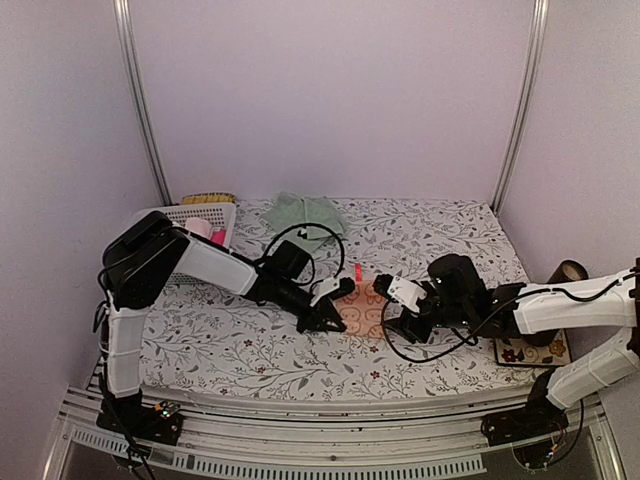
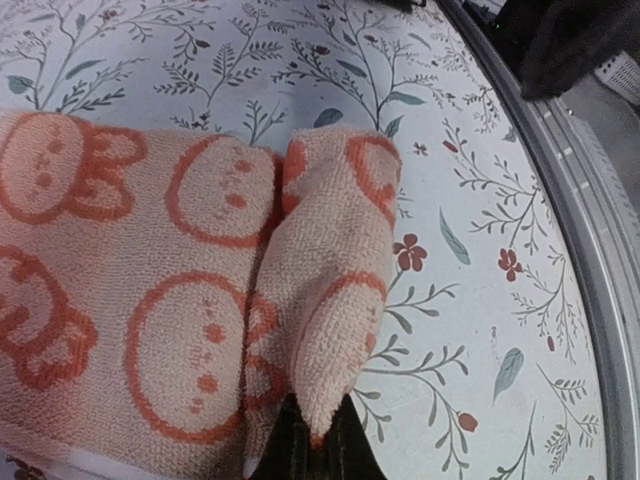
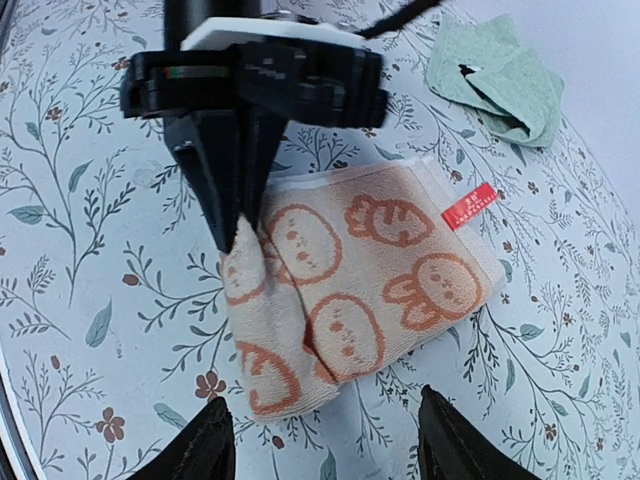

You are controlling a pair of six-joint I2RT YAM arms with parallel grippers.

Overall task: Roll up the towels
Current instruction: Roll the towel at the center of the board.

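Two towels on the bench [image 1: 200, 340]: the orange towel [image 3: 360, 290] lies at centre between the hands, and the green towel [image 1: 303, 213] sits crumpled near the far edge. The left hand [image 3: 240, 235] is clenched on a raised corner fold of the orange towel. The right hand [image 3: 330, 450] is spread and holds nothing.

Risk: one corner gripped, so the roll may skew or the fold slip free; unpinned cloth may drag.

Bench cover is floral print; walls pale lilac.

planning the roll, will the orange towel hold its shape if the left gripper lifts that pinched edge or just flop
Probably floppy: the orange towel peaks into a soft tent where the left gripper pinches it, the rest lying flat. Its looped terry pile suggests it is grippy and unlikely to slip.
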